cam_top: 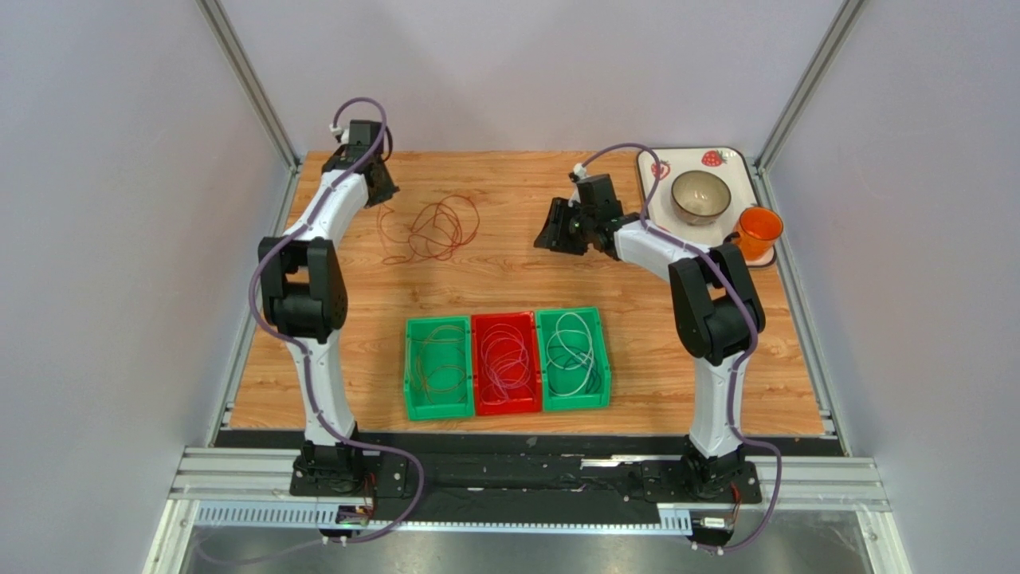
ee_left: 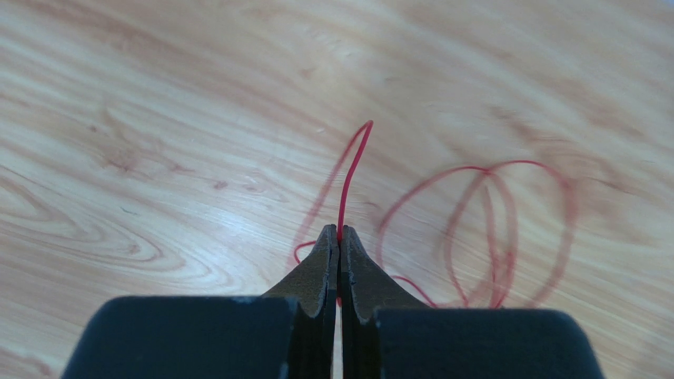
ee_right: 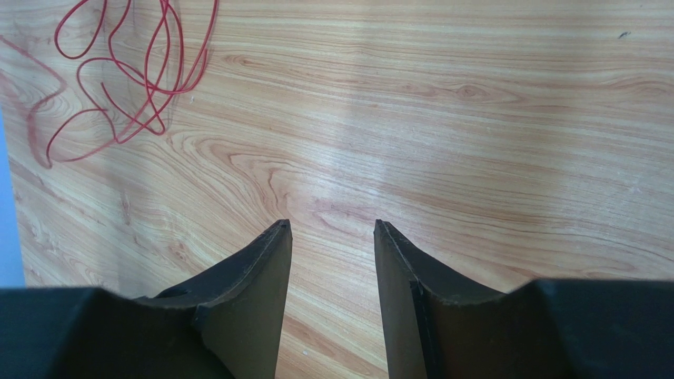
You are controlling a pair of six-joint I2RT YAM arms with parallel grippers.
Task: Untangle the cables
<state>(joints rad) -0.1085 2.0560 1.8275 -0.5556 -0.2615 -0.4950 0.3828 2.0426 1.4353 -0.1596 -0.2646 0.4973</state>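
A loose tangle of red cable lies on the wooden table at the far left. My left gripper (ee_left: 338, 234) is shut on one thin red cable strand (ee_left: 350, 170) that runs up from its tips. More red loops (ee_left: 490, 229) lie blurred on the wood to its right. In the top view the left gripper (cam_top: 369, 179) sits at the tangle's far-left edge. My right gripper (ee_right: 332, 225) is open and empty above bare wood, to the right of the tangle (ee_right: 130, 71). It also shows in the top view (cam_top: 557, 227).
Three bins stand side by side at the front middle: a green one (cam_top: 413, 371) with brown-orange coils, a red one (cam_top: 479, 365) with red coils, a green one (cam_top: 602, 356) with white coils. A white tray (cam_top: 730, 162) with a bowl (cam_top: 700, 197) and an orange cup (cam_top: 758, 230) is at the far right.
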